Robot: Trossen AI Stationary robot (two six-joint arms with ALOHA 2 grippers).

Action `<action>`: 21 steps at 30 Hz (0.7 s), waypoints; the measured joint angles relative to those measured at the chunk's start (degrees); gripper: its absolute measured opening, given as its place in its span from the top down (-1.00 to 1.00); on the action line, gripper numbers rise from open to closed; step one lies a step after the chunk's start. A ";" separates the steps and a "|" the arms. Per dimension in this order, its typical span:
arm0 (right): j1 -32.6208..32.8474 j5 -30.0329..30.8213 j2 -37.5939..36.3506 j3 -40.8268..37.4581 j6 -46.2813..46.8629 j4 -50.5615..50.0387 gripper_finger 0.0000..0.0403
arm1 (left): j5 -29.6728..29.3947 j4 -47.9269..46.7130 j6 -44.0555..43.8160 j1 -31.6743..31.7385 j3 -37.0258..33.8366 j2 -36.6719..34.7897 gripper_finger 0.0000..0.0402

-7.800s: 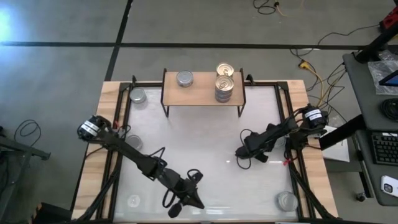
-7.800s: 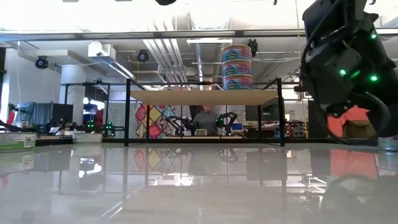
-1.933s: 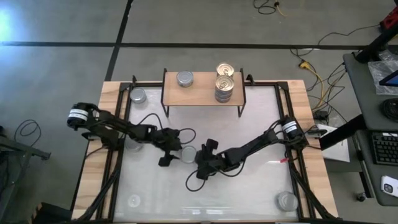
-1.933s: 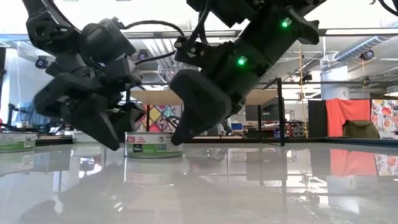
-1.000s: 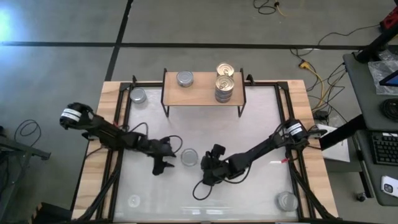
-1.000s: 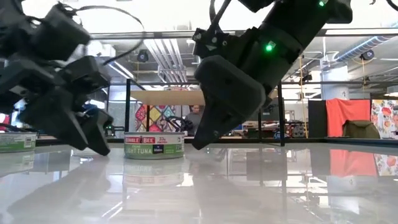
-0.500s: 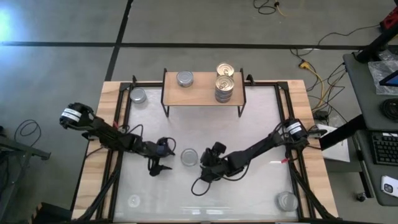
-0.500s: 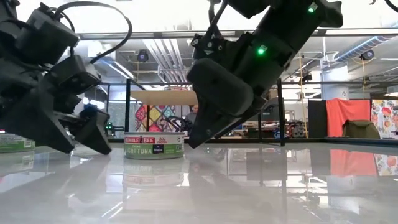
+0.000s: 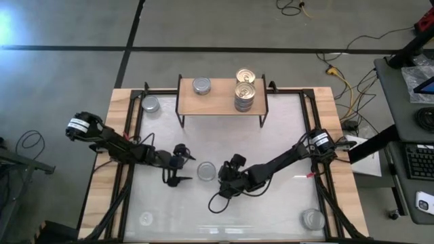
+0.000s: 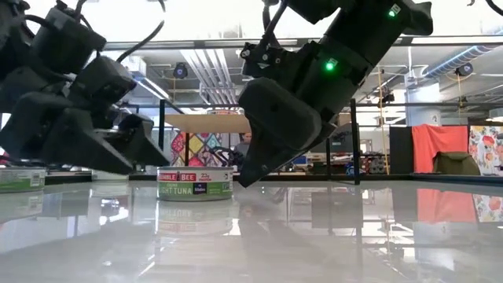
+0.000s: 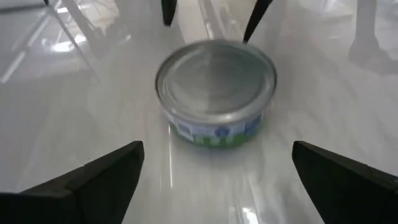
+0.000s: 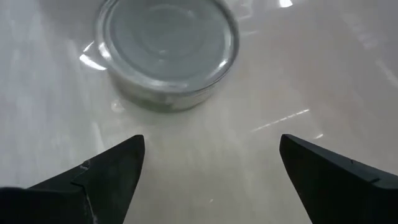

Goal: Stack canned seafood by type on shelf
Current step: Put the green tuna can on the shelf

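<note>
A silver-topped tuna tin sits mid-tabletop between my left claw and right claw, both spread apart, empty. The shelf at the far edge holds at least five tins.

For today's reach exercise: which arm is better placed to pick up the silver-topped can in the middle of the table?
Probably the left. The right tool sits open, close beside the can; the left tool is also open, and better lined up with it.
</note>
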 joint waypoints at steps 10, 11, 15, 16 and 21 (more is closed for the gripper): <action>-1.27 5.13 0.00 0.00 -1.16 0.11 -0.82 | -0.90 2.47 1.97 0.02 0.09 1.42 -0.96; -1.28 5.10 0.00 0.00 -1.67 0.12 -0.82 | -0.86 2.86 1.98 0.03 0.09 2.49 -0.96; -1.28 5.00 0.00 0.00 -2.78 0.37 -0.82 | -0.66 10.08 1.73 0.26 0.09 8.58 -0.96; -1.30 4.68 0.00 0.00 -2.79 0.35 -0.82 | -0.66 12.68 1.73 0.26 0.21 10.30 -0.96; -1.72 -1.63 0.06 0.00 -2.73 0.61 -0.82 | 2.36 18.03 0.26 0.31 2.95 18.47 -0.96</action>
